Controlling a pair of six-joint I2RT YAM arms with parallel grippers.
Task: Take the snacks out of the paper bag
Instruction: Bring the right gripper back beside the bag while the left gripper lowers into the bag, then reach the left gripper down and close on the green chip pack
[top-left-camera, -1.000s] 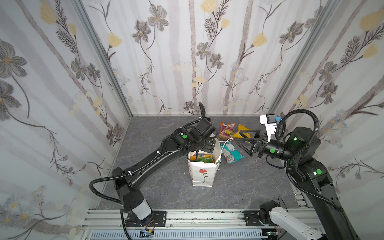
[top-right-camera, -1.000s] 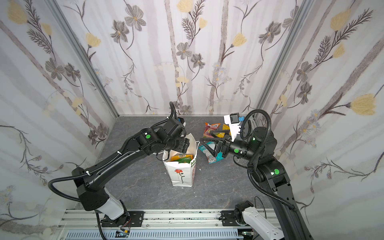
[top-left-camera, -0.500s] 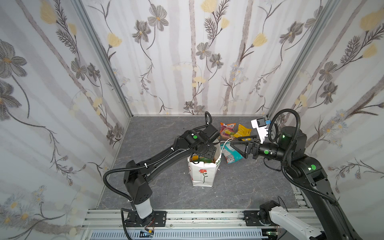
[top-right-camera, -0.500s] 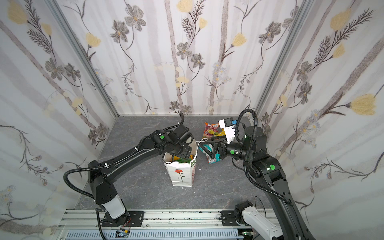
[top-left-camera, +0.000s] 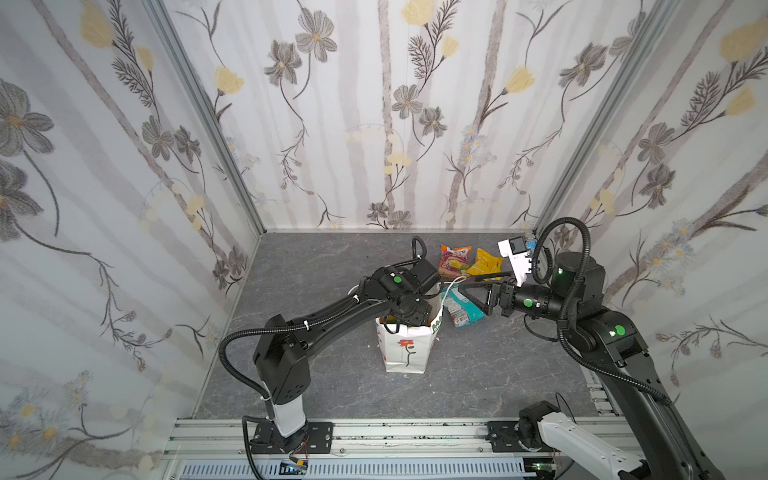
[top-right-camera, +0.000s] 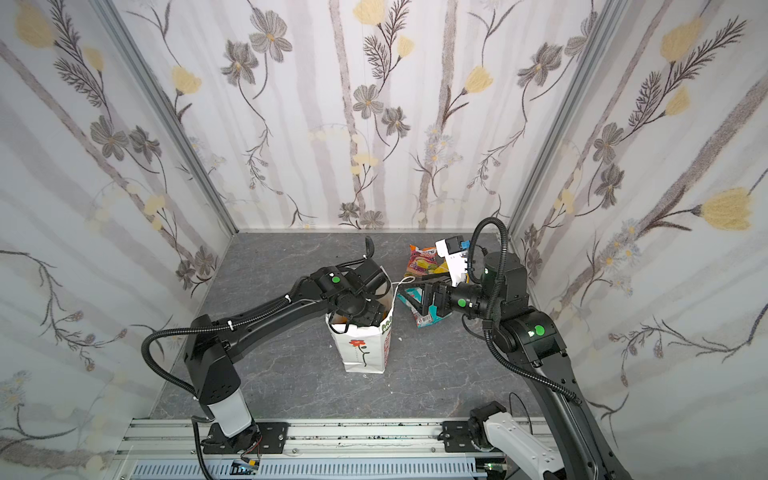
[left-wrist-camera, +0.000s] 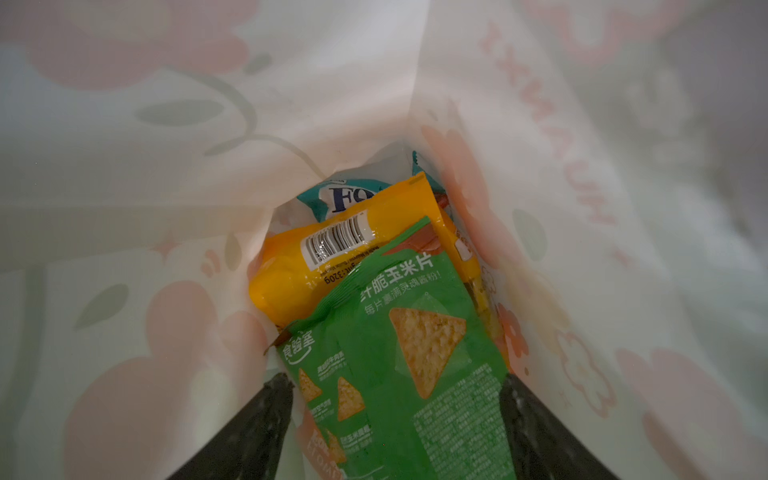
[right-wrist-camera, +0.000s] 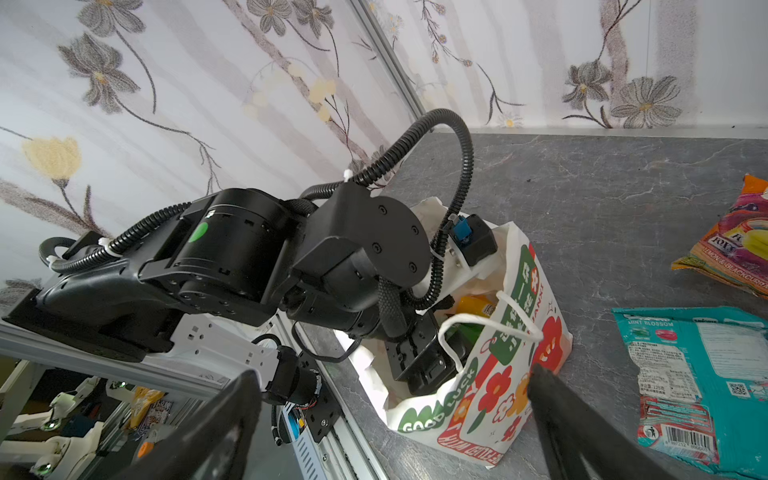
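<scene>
The white paper bag (top-left-camera: 405, 353) (top-right-camera: 365, 353) (right-wrist-camera: 511, 374) stands upright mid-table. My left gripper (left-wrist-camera: 395, 380) is down inside it, open, its fingers either side of a green snack packet (left-wrist-camera: 415, 353). Under that lie an orange packet (left-wrist-camera: 332, 257) and a teal one (left-wrist-camera: 345, 197). Outside, to the right of the bag, lie an orange-pink packet (top-left-camera: 455, 259), a yellow one (top-left-camera: 488, 262) and a teal-and-red one (top-left-camera: 461, 307) (right-wrist-camera: 685, 374). My right gripper (top-left-camera: 469, 282) (right-wrist-camera: 395, 372) is open beside the bag's side, one fingertip (right-wrist-camera: 544, 374) at its corner near the cord handle (right-wrist-camera: 478, 324).
Flowered walls close in the grey table (top-left-camera: 332, 257) at the left, back and right. An aluminium rail (top-left-camera: 374, 432) runs along the front edge, with a white arm part (top-left-camera: 582, 444) at its right end.
My left gripper has gone from above the bag's mouth down into the bag. My right gripper has moved left, closer to the bag's side and handle, staying open.
</scene>
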